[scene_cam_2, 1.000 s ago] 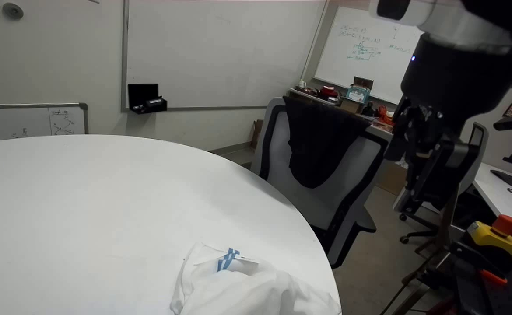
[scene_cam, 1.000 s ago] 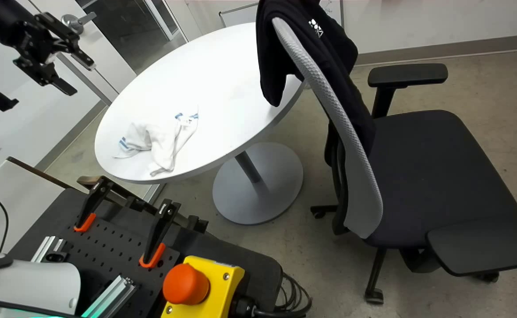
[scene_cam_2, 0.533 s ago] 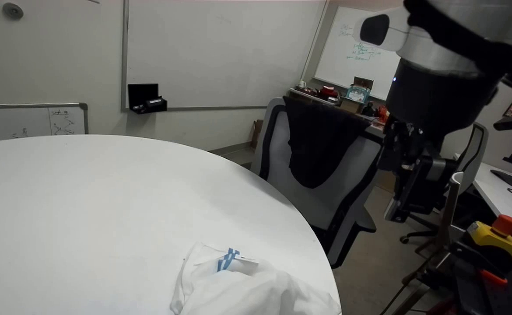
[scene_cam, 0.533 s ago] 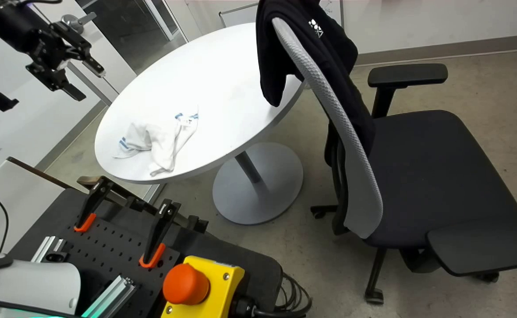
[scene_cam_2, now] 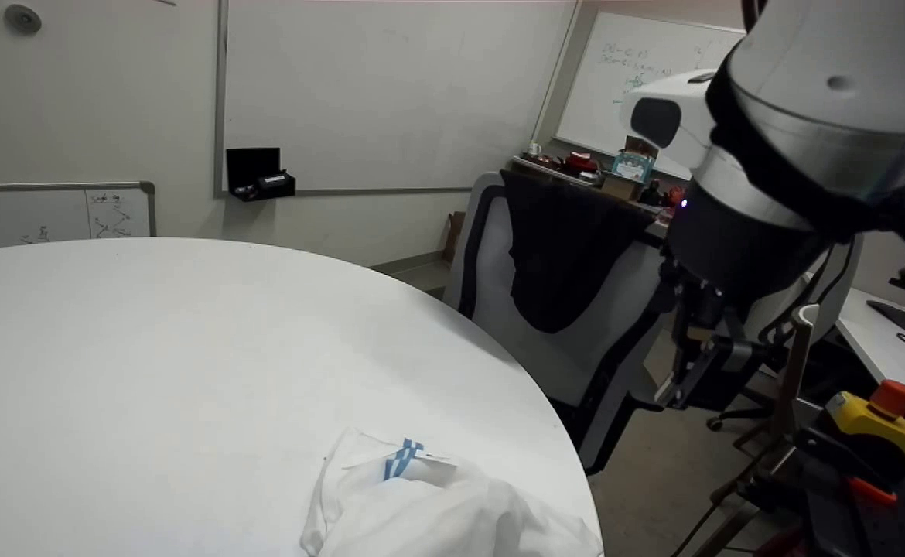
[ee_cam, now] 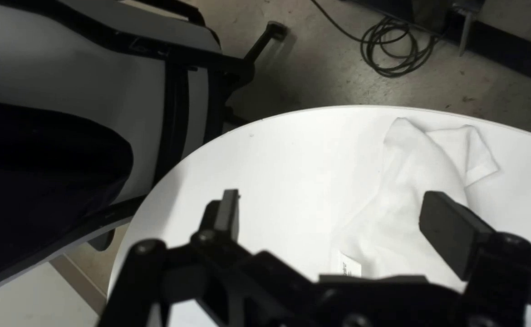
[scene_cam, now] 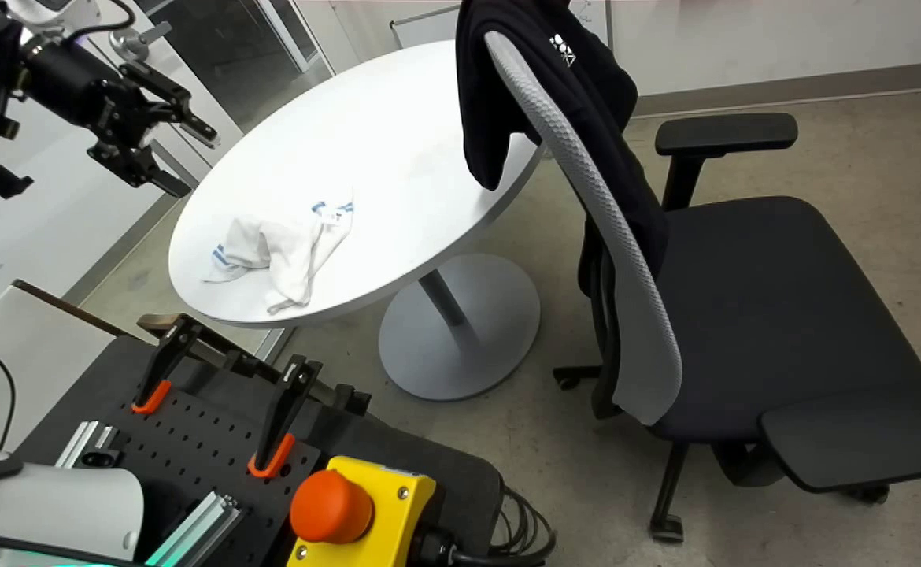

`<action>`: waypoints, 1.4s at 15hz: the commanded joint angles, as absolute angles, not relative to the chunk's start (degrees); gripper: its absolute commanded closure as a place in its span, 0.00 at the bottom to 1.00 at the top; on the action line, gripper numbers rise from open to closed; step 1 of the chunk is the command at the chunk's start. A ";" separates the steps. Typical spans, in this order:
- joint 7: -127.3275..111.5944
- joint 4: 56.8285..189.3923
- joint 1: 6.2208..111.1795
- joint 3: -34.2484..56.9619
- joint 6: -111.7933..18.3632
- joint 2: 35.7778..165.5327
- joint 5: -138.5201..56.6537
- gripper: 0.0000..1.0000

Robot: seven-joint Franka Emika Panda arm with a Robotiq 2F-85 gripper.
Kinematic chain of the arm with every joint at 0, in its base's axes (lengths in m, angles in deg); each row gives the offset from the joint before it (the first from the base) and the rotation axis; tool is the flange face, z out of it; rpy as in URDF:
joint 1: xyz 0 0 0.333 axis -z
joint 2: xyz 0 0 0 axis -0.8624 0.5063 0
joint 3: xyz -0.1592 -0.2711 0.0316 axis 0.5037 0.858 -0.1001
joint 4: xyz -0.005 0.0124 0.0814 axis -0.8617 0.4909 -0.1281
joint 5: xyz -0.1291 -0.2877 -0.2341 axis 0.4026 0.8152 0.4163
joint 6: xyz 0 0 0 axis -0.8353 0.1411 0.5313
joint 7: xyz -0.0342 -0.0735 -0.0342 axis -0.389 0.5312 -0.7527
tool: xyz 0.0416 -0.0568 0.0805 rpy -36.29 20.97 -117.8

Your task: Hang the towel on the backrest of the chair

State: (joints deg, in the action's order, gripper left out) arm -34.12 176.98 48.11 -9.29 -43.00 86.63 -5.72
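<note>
A crumpled white towel with blue stripes lies on the round white table (scene_cam: 397,134), near its edge. The towel shows in both exterior views (scene_cam: 291,252) (scene_cam_2: 452,510) and in the wrist view (ee_cam: 410,190), with a small label. The chair stands beside the table; its grey backrest shows in both exterior views (scene_cam: 594,189) (scene_cam_2: 491,255) and in the wrist view (ee_cam: 111,68). A black garment (scene_cam: 500,102) is draped over the backrest. My gripper (scene_cam: 197,164) is open and empty, above and apart from the towel; in the wrist view (ee_cam: 332,200) the towel lies between the fingers, ahead of them.
A dark cart with a perforated plate (scene_cam: 193,449), upright clamps (scene_cam: 279,417) and a yellow box with a red button (scene_cam: 382,504) stands near the table. The chair's armrest (scene_cam: 728,134) sticks out. A cable coil (ee_cam: 397,45) lies on the floor.
My gripper has moved down and, in an exterior view, rightward closer to the table and towel. It stays open. The towel, chair and garment have not moved.
</note>
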 commanded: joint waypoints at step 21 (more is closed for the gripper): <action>-1.91 155.49 44.58 -0.44 -59.75 122.91 -9.00 0.00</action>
State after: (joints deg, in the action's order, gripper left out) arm -5.43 158.78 46.30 -0.75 -61.78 120.43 -6.52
